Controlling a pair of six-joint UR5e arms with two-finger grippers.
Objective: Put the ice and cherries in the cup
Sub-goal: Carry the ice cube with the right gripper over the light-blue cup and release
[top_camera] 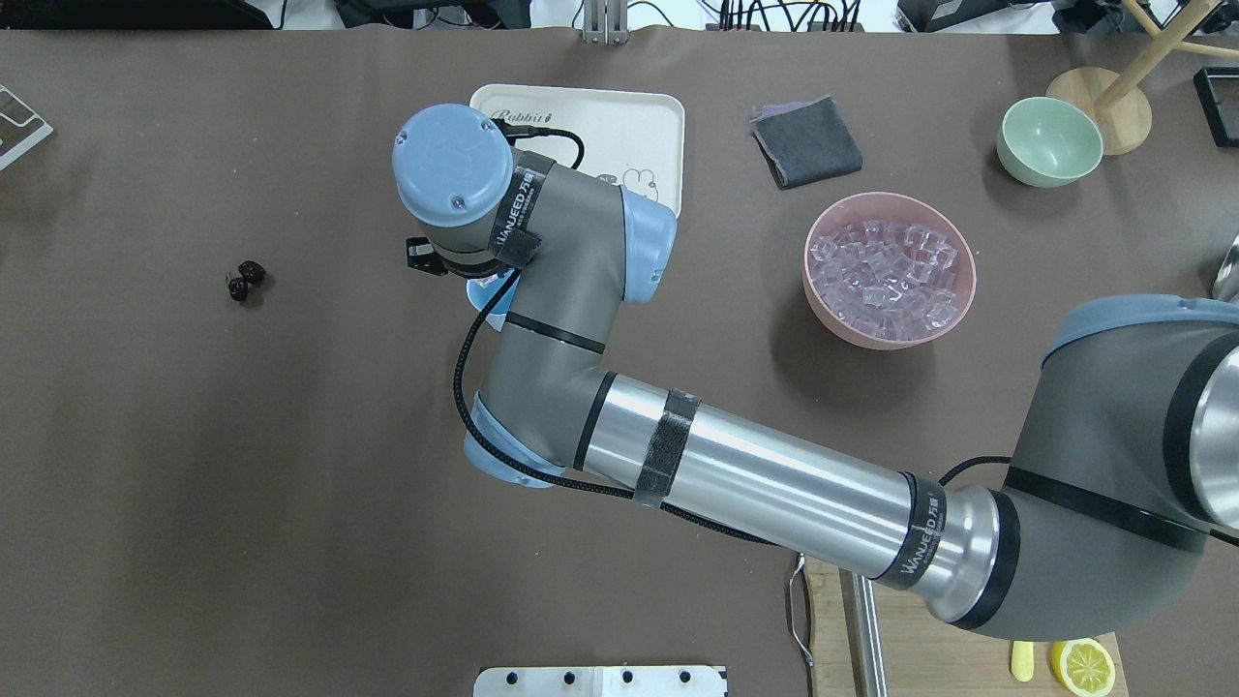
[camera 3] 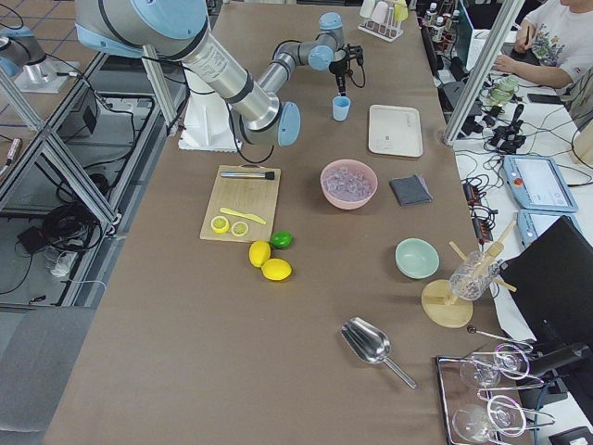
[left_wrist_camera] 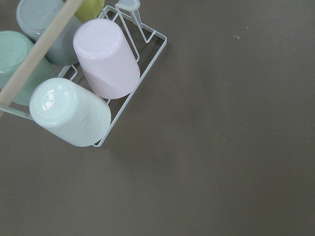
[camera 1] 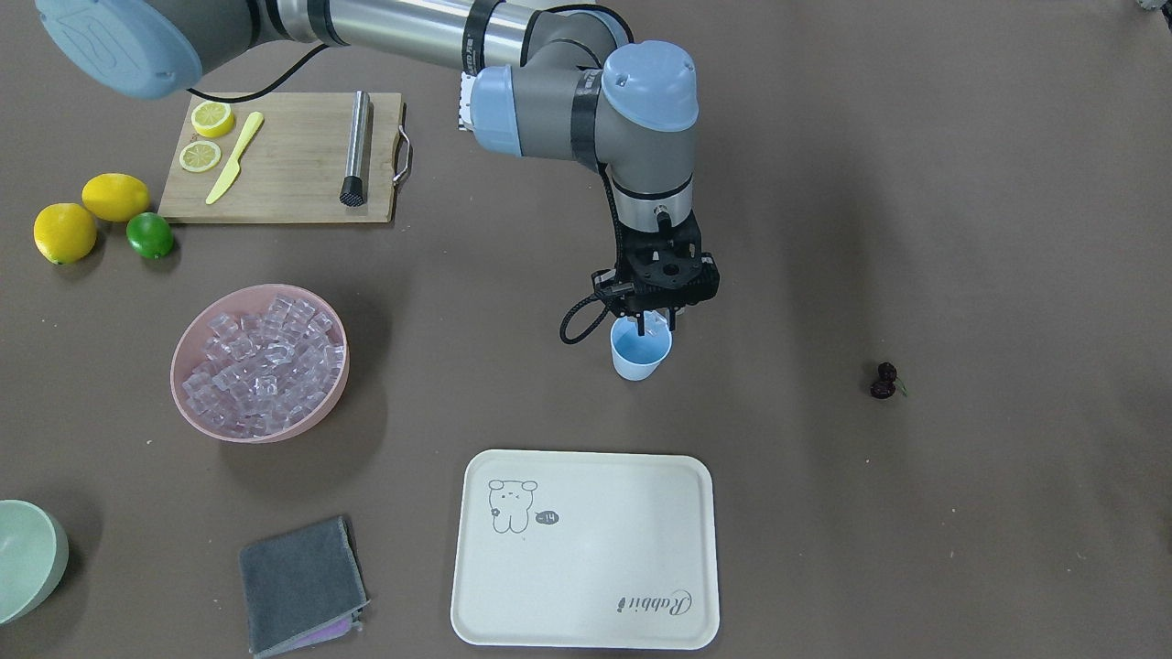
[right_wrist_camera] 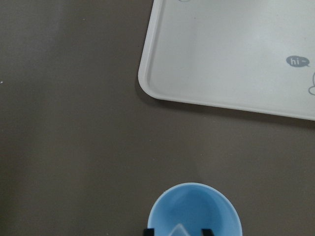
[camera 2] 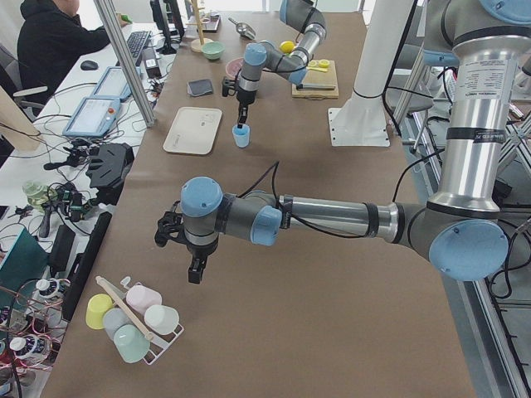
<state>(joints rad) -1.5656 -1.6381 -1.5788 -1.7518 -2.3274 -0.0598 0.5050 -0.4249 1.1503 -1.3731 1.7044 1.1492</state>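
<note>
A cream tray [camera 1: 604,558] lies on the brown worktop [camera 1: 916,183] just beyond the right tool [camera 1: 656,322]. A pink bowl [camera 1: 275,432] of ice [camera 1: 261,361] sits off to its right. The light-blue cup [camera 1: 641,359] stands directly under that tool, with the cherries [camera 1: 884,380] well off to its left. A pale ice cube [right_wrist_camera: 180,229] is clamped between its slightly parted jaws. The far-off left tool [camera 2: 195,274] cannot be read as apart or together.

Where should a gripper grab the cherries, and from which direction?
Come straight down from above, closing across both dark fruits of the cherries together. They lie low on the table with nothing close beside them. The stems look too thin to pinch reliably.
</note>
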